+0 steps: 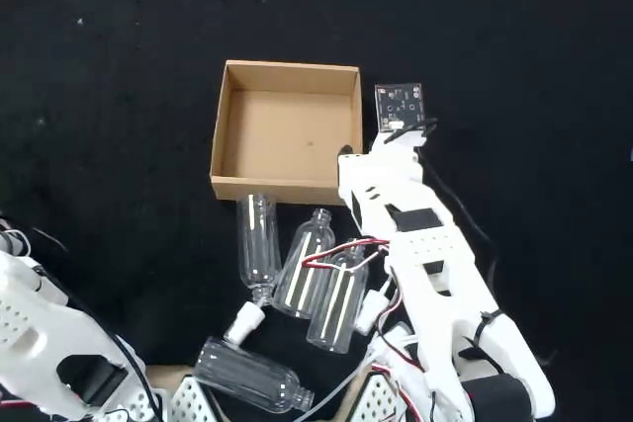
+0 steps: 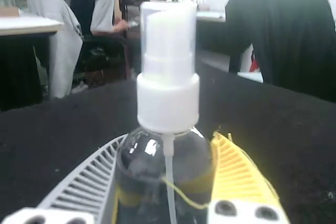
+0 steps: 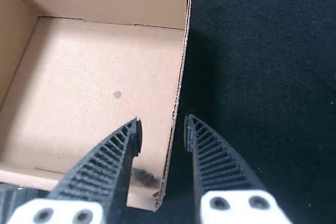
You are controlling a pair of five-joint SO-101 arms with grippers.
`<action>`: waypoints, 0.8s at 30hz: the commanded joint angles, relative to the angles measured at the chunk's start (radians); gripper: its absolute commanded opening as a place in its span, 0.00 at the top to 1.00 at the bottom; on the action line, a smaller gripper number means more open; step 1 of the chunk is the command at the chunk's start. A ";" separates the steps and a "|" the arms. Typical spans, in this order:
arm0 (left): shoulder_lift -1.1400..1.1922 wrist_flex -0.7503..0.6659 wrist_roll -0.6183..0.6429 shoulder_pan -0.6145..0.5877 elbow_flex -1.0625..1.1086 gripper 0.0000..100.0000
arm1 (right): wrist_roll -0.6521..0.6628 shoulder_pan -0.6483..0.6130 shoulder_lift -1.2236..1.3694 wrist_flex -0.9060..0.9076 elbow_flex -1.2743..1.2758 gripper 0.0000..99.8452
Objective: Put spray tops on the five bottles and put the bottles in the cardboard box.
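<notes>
A clear bottle [image 2: 165, 177] wearing a white spray top [image 2: 168, 66] is sitting in the left gripper [image 2: 170, 140]. The gripper is clamping it from both sides, with a grey ribbed finger [image 2: 84, 182] and a yellow finger [image 2: 236, 177] pressing against its shoulders, and the top is pointing away from the wrist. The cardboard box [image 3: 105, 3] is lying open directly beneath the right gripper [image 3: 161, 127], whose jaws are standing apart and holding nothing. One dark finger is hanging over the box floor and the other over the black table [image 3: 262, 51], with the box's side wall running between them near a corner. Behind this gripper, alongside its white arm [image 1: 425, 244], three clear bottles [image 1: 305, 264] are lying on their sides, close together and just outside the box's near wall. A white part [image 1: 245, 323] is lying at the neck of one of them; whether it is fitted cannot be told. Farther back from the gripper, near the arms' bases, a lone bottle [image 1: 247, 375] is lying on its side across the table.
</notes>
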 commanded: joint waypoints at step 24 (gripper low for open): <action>-0.994 0.922 0.011 0.259 0.045 0.97 | -0.008 0.006 0.272 0.264 -0.384 0.79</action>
